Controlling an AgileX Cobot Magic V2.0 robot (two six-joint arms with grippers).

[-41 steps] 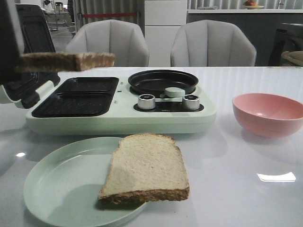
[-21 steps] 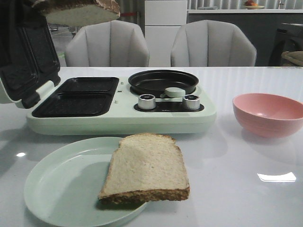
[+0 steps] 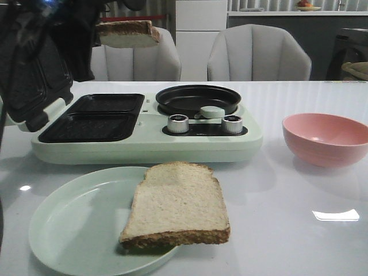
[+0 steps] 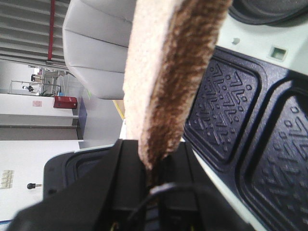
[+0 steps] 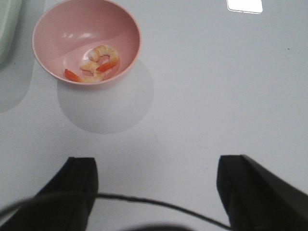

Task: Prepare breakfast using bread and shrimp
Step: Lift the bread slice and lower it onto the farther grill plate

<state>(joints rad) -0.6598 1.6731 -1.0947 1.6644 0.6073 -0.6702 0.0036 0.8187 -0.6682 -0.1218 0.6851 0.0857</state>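
Grey chairs (image 3: 138, 54) stand behind the white bench (image 3: 287, 195). Left fingers (image 4: 144, 178) pinch one bread slice (image 3: 127, 33) by its dark crust, tilted above the open green sandwich maker (image 3: 144, 129). Another pale slice (image 3: 178, 204) overhangs the green plate (image 3: 69, 221). Shrimp (image 5: 98, 62) lie curled in the pink bowl (image 5: 86, 41); right fingers (image 5: 154, 187) spread wide.

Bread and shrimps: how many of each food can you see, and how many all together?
Bread slices: 2, one on the green plate at, one held in the left gripper at.
Shrimps: 2, in the pink bowl at.
Total: 4.
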